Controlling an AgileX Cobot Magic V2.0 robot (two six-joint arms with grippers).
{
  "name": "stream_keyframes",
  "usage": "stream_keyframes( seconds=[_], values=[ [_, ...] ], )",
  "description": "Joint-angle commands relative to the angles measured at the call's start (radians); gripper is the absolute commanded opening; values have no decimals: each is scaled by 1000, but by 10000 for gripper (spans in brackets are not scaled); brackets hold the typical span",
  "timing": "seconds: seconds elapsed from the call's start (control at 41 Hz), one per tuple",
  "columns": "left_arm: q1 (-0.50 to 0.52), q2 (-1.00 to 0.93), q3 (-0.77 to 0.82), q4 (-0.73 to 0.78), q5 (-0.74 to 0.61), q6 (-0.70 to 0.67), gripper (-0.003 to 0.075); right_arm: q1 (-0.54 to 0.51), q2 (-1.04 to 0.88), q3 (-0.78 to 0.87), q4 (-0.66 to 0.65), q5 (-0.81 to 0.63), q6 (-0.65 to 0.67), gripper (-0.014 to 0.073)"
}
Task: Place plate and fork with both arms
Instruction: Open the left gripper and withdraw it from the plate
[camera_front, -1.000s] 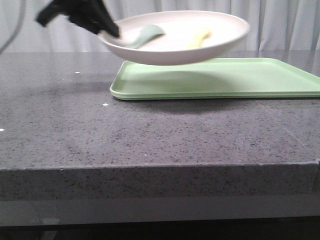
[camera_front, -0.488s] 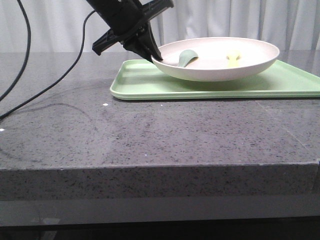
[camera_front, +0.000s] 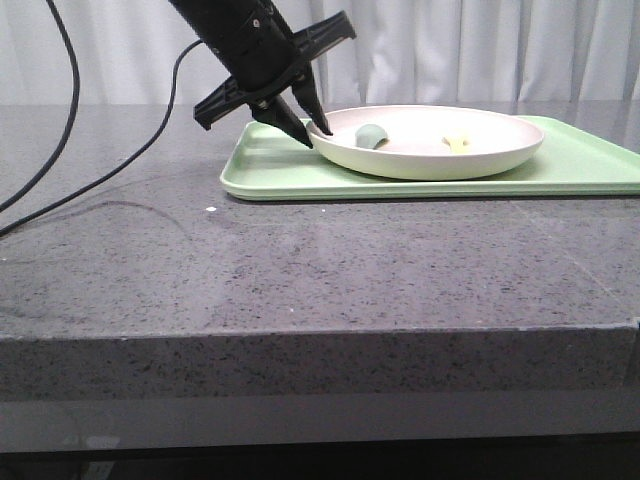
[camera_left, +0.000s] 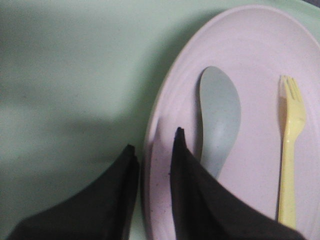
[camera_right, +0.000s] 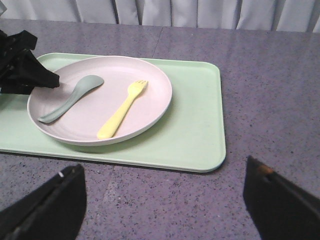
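Now left claw (camera_left: 152, 155) straddles plate (camera_front: 500, 160) rim, contact unclear; right claw (camera_right: 165, 200) agape; fork (camera_right: 122, 110) tines plain only from wrists

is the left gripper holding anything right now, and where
The left gripper straddles the plate rim, one finger inside and one outside; whether it is clamped cannot be told. The right gripper is open, holding nothing.

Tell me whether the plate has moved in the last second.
Yes. The plate has come down from above the green tray and now sits on it.
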Motion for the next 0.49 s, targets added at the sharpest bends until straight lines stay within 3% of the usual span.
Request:
stream_keyframes(
  seconds=[0.0, 0.098, 0.317, 0.39, 0.463],
  values=[
    [-8, -78, -37, -18, -42, -9, 273, 2, 3, -37, -10, -91, 0, 654],
    [0, -119, -37, 19, -6, 26, 275, 2, 3, -37, -10, -91, 0, 654],
    [20, -230, -37, 249, 70, 30, 256, 2, 3, -37, -10, -91, 0, 654],
    [26, -256, -37, 306, 97, 30, 209, 2, 3, -37, -10, -91, 0, 654],
    [33, -281, -37, 339, 125, 30, 115, 2, 3, -37, -10, -91, 0, 654]
  ],
)
